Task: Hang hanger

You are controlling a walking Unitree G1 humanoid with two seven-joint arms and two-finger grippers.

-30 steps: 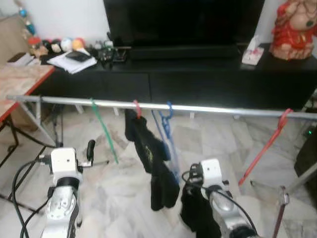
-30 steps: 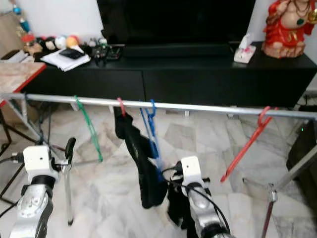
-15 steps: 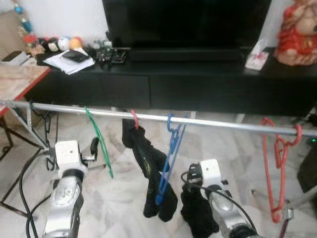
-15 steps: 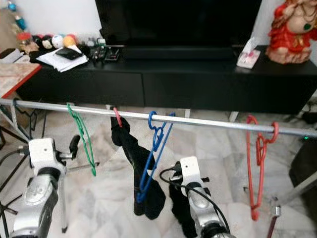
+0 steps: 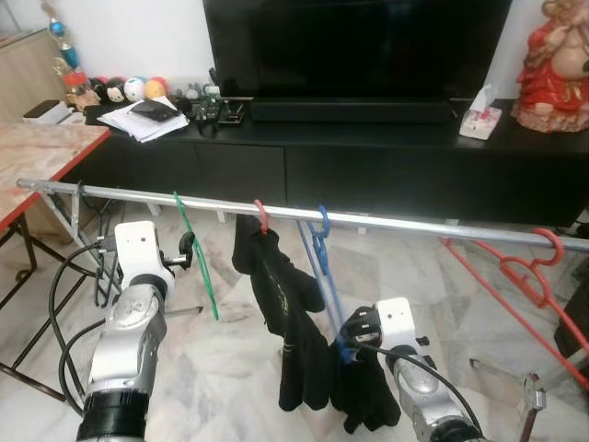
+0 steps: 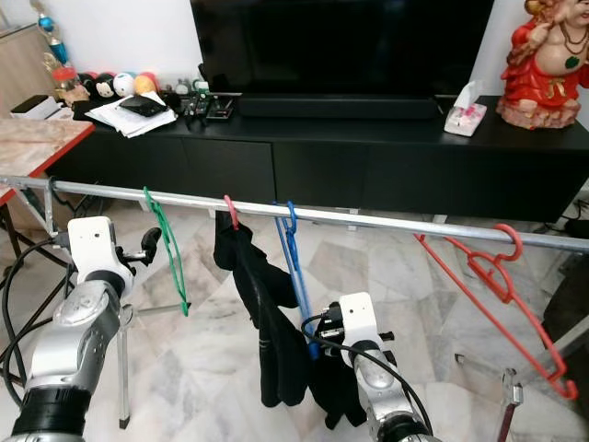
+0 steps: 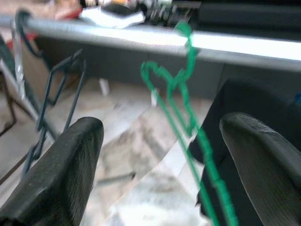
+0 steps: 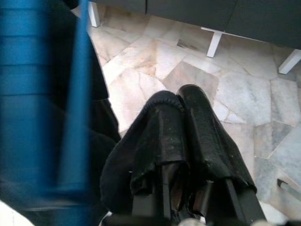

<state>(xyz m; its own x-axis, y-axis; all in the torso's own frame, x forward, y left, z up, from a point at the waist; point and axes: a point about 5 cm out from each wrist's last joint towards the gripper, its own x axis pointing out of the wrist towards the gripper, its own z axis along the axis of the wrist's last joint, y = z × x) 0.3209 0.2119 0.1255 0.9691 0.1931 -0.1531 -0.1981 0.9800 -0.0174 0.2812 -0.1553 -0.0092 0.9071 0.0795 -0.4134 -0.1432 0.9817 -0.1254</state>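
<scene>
A silver rail (image 5: 414, 224) runs across in front of me. From it hang a green hanger (image 5: 200, 267), a pink hook carrying a black garment (image 5: 287, 313), a blue hanger (image 5: 322, 253) and a red hanger (image 5: 523, 285) tilted out to the right. My left gripper (image 7: 160, 136) is open just below the rail, its fingers (image 7: 70, 160) either side of the green hanger (image 7: 188, 117) without touching it. Low beside the blue hanger (image 8: 75, 94), my right gripper (image 8: 181, 96) is shut on a black cloth (image 5: 368, 396) that drapes over its fingers (image 8: 162, 127).
Behind the rail stand a long black TV console (image 5: 386, 157) and a TV (image 5: 359, 46). On the console are papers (image 5: 143, 115), a tissue box (image 5: 480, 122) and a red statue (image 5: 557, 64). A red-edged table (image 5: 37, 157) is at the left; rack legs (image 5: 529, 405) stand on the marble floor.
My left gripper has moved closer to the green hanger. The blue and red hangers hang at different angles than before. The head views have shifted.
</scene>
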